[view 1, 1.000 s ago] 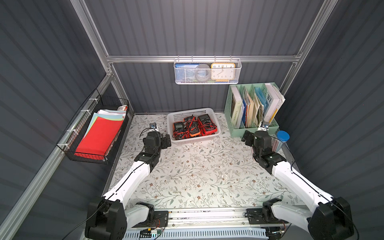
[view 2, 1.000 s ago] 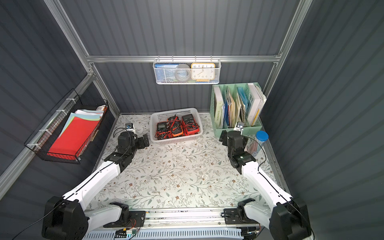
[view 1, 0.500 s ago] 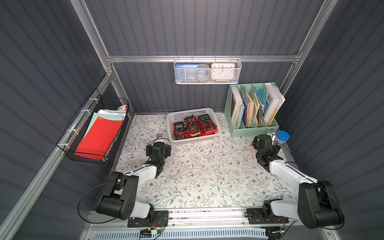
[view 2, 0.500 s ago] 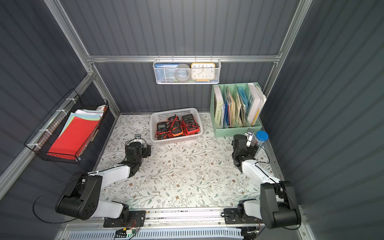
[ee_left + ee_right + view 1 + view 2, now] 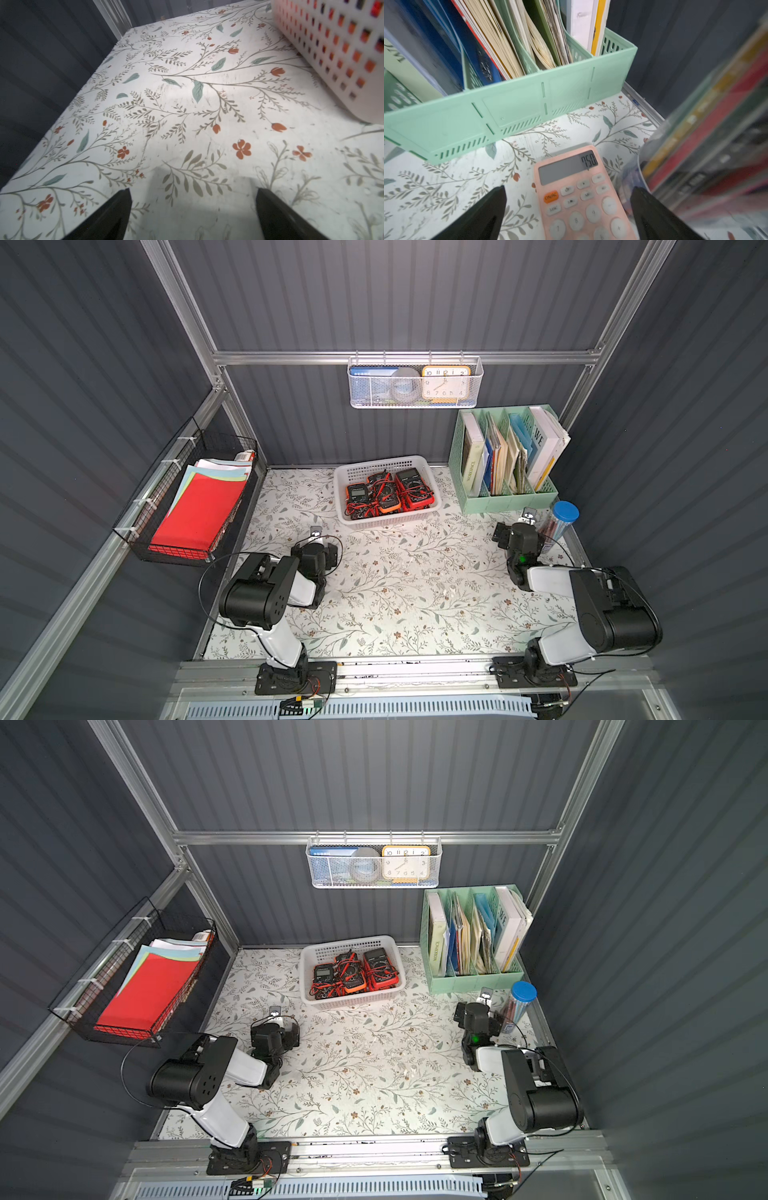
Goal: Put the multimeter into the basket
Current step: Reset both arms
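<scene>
Three multimeters (image 5: 411, 488) are lying inside the white basket (image 5: 390, 519) at the back of the floral table (image 5: 415, 593). The left gripper (image 5: 193, 191) is hovering wide open and empty near the basket; the right gripper (image 5: 568, 188) is gaping empty over a pink calculator (image 5: 581, 199).

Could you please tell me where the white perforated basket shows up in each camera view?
Top view: basket at the back centre, holding multimeters.
Top view: basket at the back centre again.
Left wrist: only a stretch of its perforated wall, at the picture's edge.
Right wrist: not in it.
Shared landmark: the floral table cover.
</scene>
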Motion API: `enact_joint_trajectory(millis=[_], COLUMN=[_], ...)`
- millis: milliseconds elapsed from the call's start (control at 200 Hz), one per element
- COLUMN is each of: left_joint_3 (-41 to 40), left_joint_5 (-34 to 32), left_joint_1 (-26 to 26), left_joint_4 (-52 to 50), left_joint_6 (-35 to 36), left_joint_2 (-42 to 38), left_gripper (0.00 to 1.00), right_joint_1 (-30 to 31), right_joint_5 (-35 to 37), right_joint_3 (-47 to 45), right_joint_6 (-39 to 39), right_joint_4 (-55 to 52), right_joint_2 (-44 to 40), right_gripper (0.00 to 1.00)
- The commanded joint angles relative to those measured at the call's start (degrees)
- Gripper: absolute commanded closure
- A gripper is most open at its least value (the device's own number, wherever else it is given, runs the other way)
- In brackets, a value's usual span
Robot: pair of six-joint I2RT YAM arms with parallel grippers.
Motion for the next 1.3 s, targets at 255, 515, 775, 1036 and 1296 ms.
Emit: enact_joint_trajectory(millis=[255,515,775,1036,1296], left_joint_3=[4.63,8.72,8.72,8.72,8.72], left_joint_5=[12.56,14.83,14.8,14.87,14.84], left_joint_1=[2.08,6.19,6.2,6.2,6.19], left_joint_4=[-5.26,-13.64,-13.63,-13.63,-13.63], left_joint_6=[3.59,-1.18,-1.17,-1.18,-1.18], left_joint_2=[-0.45,-0.2,-0.2,-0.19,-0.19], left_gripper=[0.01,0.01,0.01,0.01,0.01], right_joint_1=[-1.41,-1.48,-1.44,-1.49,-1.44], right_joint_5=[-5.18,-5.11,-5.27,-5.4,-5.38], right_joint_3=[-2.43,-3.95,-4.16,-4.12,-4.01], right_joint_6=[-0.28,-0.99,-1.35,-1.35,-1.35], right_joint_4=[6.73,12.62,14.02,14.0,13.76], right_joint_2=[1.21,2.78,3.3,3.42,3.46], right_gripper=[0.01,0.01,0.01,0.01,0.01])
